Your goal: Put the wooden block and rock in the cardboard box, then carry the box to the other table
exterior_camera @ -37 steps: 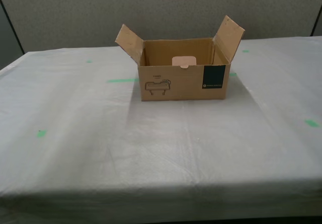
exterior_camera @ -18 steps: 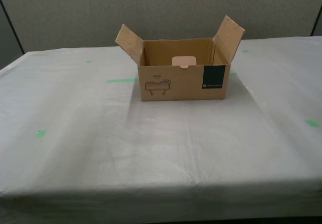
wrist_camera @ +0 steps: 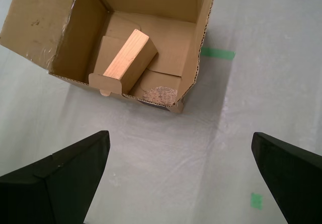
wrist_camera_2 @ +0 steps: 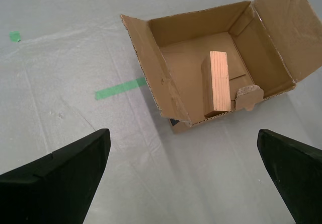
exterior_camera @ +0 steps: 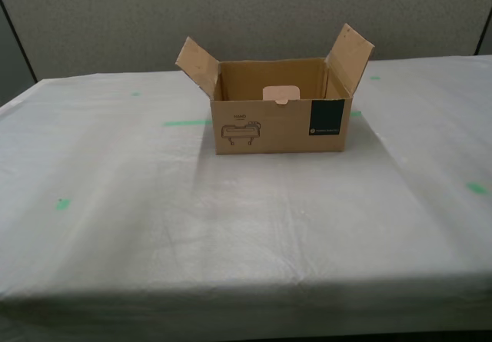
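Note:
The cardboard box [exterior_camera: 277,127] stands open on the other table [exterior_camera: 231,227], the one draped in white cloth with green tape marks. Inside it the wooden block [wrist_camera_2: 216,83] leans on end against a wall, also seen as the block [wrist_camera: 126,58]. The rock [wrist_camera_2: 247,90] lies in a box corner beside it, as does the rock [wrist_camera: 161,94]. In the exterior view the box's front wall hides both. My first gripper [wrist_camera: 180,136] and my second gripper [wrist_camera_2: 182,136] hang open above the cloth, apart from the box, holding nothing.
Green tape marks [exterior_camera: 184,122] dot the cloth, one strip [wrist_camera_2: 121,88] next to the box. A grey partition wall [exterior_camera: 254,11] runs behind the table. The table's front edge [exterior_camera: 246,300] lies at the bottom of the exterior view.
The box has not moved. Small dark slivers of the arms have come in at the exterior view's top edge, first at its left, now also at its right.

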### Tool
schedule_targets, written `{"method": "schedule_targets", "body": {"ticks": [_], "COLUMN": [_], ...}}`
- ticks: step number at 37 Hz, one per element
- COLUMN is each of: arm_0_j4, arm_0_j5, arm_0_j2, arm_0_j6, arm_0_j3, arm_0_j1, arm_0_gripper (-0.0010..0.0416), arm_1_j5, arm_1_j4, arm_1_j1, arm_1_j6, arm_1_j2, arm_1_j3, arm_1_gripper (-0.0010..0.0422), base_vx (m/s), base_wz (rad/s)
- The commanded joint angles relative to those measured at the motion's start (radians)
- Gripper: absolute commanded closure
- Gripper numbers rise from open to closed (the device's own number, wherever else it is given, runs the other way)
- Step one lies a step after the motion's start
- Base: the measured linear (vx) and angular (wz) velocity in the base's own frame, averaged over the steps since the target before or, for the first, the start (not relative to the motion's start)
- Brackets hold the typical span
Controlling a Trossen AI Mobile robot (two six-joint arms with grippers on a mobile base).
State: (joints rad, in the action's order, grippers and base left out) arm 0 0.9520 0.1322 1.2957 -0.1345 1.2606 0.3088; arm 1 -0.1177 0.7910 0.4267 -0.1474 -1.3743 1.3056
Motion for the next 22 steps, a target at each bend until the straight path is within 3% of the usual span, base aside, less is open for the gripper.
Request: {"method": "schedule_targets", "body": {"ticks": [1,22], "arm_0_j4": [-0.002,-0.002], "arm_0_j5": [-0.003,-0.002], "arm_0_j2": [0.000,0.000], "arm_0_j6": [0.000,0.000], "arm_0_j3": [0.001,0.001], "arm_0_j1": [0.001,0.000], "arm_0_gripper": [0.0012,0.0012], "arm_1_j5": [-0.003,-0.003], "arm_1_j4": [-0.001,-0.001], "arm_1_j1": [0.000,-0.001], "arm_1_j6": [0.001,0.001], "arm_1_j2": [0.000,0.000], "arm_1_j3": [0.001,0.001], "arm_1_gripper": [0.0012,0.0012], "base_vx": [0.000,0.000], "base_wz": [0.000,0.000]}}
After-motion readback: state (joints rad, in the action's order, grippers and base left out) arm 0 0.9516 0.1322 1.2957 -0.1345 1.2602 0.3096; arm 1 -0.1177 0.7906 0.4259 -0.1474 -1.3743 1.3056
